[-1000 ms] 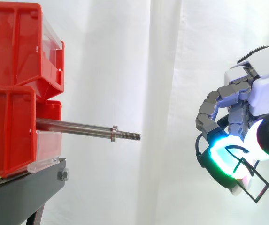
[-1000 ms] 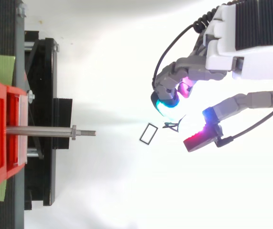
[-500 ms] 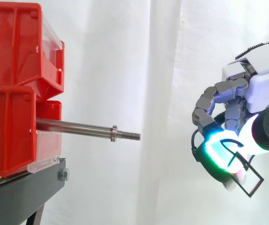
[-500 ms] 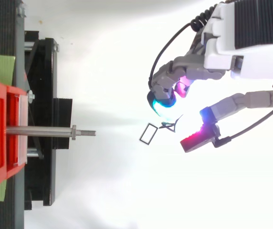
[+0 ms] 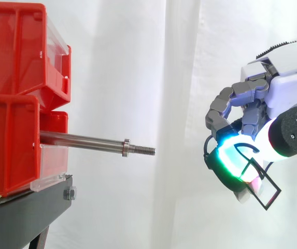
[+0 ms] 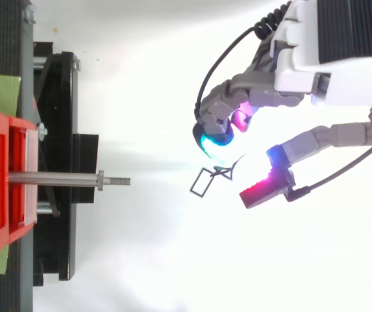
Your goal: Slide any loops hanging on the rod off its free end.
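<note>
Side view: the rod (image 5: 86,141) juts bare from the red bins (image 5: 13,104). The hand (image 5: 272,104), well apart from its free end, curls its fingers on 1 black wire loop (image 5: 262,185).

Top view: the loop is clear of the thread, so it likely needs only a gentle release.

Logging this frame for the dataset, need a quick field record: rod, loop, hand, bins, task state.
rod: steel rod, level, sticking out from the lower red bin; threaded free end points toward the hand; nothing hangs on it
loop: thin black wire loop, rectangular, off the rod, dangling under the hand
hand: hand right of the rod's free end, clear of it, fingers curled and pinching the loop's top
bins: two red bins stacked on a black stand
task state: rod bare, loop in the hand
</note>
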Tool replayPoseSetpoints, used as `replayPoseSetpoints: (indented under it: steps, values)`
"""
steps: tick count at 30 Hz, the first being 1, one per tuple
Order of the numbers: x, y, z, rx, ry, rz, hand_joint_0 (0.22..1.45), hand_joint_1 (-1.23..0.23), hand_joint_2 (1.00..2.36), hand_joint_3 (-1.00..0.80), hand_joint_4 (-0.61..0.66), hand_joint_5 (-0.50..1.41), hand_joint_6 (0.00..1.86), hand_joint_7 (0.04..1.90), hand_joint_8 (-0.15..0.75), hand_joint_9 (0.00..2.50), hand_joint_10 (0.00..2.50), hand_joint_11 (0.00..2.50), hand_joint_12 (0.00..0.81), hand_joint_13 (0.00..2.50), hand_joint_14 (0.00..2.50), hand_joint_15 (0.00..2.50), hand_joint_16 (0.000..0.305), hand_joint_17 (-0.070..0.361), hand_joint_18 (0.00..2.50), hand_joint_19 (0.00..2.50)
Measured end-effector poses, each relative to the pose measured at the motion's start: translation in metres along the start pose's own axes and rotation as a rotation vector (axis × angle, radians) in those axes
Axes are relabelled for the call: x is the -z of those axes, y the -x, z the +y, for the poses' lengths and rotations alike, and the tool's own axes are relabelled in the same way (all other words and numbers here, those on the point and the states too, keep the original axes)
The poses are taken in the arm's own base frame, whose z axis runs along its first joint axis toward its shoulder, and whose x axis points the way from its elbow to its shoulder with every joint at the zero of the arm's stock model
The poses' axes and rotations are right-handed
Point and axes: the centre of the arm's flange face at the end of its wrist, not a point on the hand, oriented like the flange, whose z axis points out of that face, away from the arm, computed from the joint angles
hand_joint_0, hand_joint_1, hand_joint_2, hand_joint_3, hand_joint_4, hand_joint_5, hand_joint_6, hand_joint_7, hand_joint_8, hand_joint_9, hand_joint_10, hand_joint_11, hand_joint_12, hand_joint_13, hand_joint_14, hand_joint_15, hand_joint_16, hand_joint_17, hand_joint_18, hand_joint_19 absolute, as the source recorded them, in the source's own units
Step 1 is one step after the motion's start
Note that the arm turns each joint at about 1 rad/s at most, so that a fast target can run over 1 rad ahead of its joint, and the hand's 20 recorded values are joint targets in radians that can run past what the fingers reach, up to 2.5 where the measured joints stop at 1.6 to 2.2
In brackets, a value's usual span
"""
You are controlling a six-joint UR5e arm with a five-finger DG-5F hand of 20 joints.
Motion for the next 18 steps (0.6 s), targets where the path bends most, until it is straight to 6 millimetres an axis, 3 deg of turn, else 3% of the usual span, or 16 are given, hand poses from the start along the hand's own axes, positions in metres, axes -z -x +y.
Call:
replayPoseSetpoints:
  steps: [18]
  values:
    - [-0.0001,0.0003,0.0000,0.000,0.001,-0.002,0.66,-0.71,1.01,-0.34,-0.07,-0.20,0.89,1.00,0.291,1.03,0.02,0.47,0.282,0.81,0.01,0.17,0.037,0.083,0.78,0.28]
